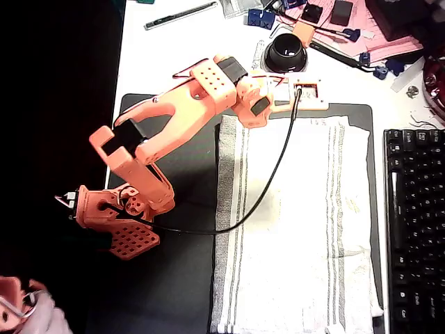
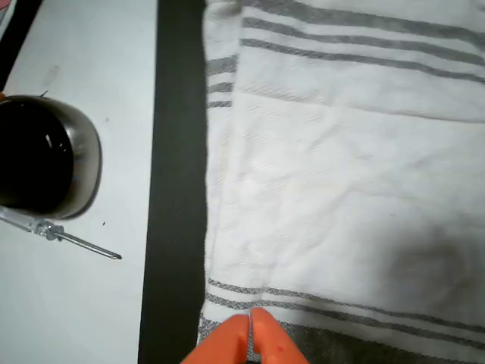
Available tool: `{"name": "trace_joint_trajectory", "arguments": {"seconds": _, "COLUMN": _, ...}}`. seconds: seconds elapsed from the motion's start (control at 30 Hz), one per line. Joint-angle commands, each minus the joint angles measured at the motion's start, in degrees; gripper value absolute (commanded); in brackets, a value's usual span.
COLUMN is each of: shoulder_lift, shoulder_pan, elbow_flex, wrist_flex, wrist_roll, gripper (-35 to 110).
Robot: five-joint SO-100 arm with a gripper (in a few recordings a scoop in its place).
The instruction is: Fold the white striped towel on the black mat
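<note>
One white striped towel (image 1: pixel 299 229), one black mat (image 1: pixel 184 278)

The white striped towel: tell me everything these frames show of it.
The white striped towel is a woven white cloth with groups of thin grey stripes near both long edges. It lies flat and folded over, slightly wrinkled, on the black mat, which shows along its left and top sides. A black cable crosses its upper left part. In the wrist view the orange hand sits over the striped corner, fingertips together; contact cannot be told.
</note>
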Motion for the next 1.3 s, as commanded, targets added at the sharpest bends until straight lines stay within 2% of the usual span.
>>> {"name": "trace_joint_trajectory", "arguments": {"seconds": 0.0, "shoulder_lift": -4.92, "shoulder_pan": -0.79, "elbow_flex": -6.42, "wrist_flex": -0.44, "wrist_roll": 0.18, "gripper": 0}}
{"name": "trace_joint_trajectory", "arguments": {"seconds": 0.27, "shoulder_lift": -20.21, "shoulder_pan": -0.09, "elbow_flex": -19.34, "wrist_flex": -0.70, "wrist_roll": 0.18, "gripper": 6}}
{"name": "trace_joint_trajectory", "arguments": {"seconds": 0.43, "shoulder_lift": -23.29, "shoulder_pan": 0.70, "elbow_flex": -19.86, "wrist_flex": -1.85, "wrist_roll": -1.49, "gripper": 13}}
{"name": "trace_joint_trajectory", "arguments": {"seconds": 0.77, "shoulder_lift": -30.23, "shoulder_pan": 3.16, "elbow_flex": -20.65, "wrist_flex": -4.92, "wrist_roll": -3.52, "gripper": 18}}
{"name": "trace_joint_trajectory", "arguments": {"seconds": 1.03, "shoulder_lift": -34.28, "shoulder_pan": 4.57, "elbow_flex": -21.88, "wrist_flex": -6.94, "wrist_roll": -4.57, "gripper": 17}}
{"name": "trace_joint_trajectory", "arguments": {"seconds": 1.27, "shoulder_lift": -37.62, "shoulder_pan": 1.23, "elbow_flex": -26.19, "wrist_flex": -5.89, "wrist_roll": -5.36, "gripper": 12}}
